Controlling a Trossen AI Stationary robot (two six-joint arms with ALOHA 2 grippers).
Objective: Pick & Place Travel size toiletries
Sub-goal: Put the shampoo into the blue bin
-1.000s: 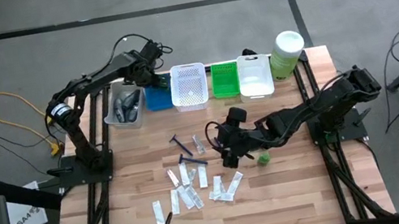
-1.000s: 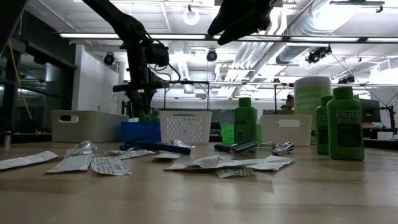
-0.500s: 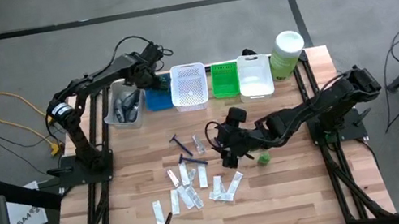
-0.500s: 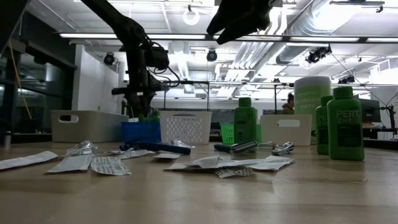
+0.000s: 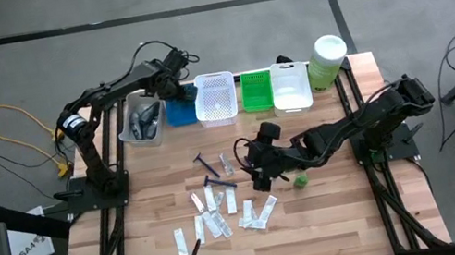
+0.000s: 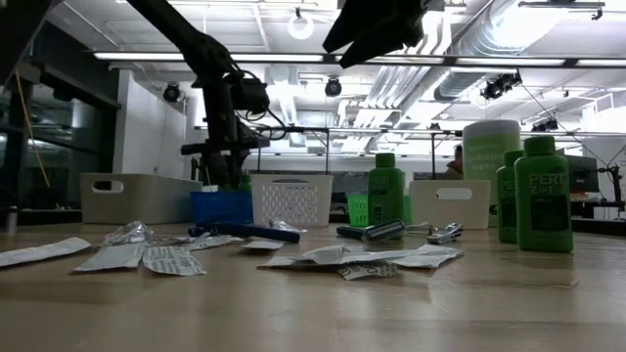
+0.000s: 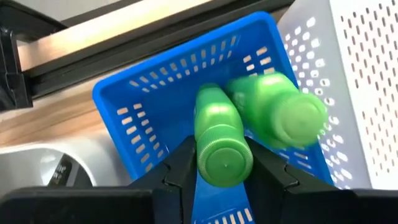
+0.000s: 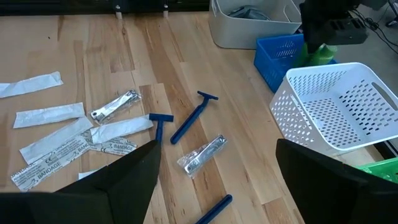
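Your left arm reaches from its base at the bench's left edge toward the far side, elbow raised, wrist tipped downward. Your left gripper [image 7: 222, 171] hangs there with its fingers [image 7: 180, 171] pressed against a load on both sides. Your right arm stretches low from the right edge toward the middle of the bench. Your right gripper [image 8: 214, 171] hovers above the surface, fingers [image 8: 124, 177] spread wide and holding nothing.

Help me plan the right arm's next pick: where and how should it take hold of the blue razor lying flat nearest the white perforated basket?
Mid-handle, from straight above, closing across it. The thin blue plastic razor lies flat on the wooden table. Its straight, narrow handle has bare wood on both sides, while the crosswise head is wider and more awkward to pinch.
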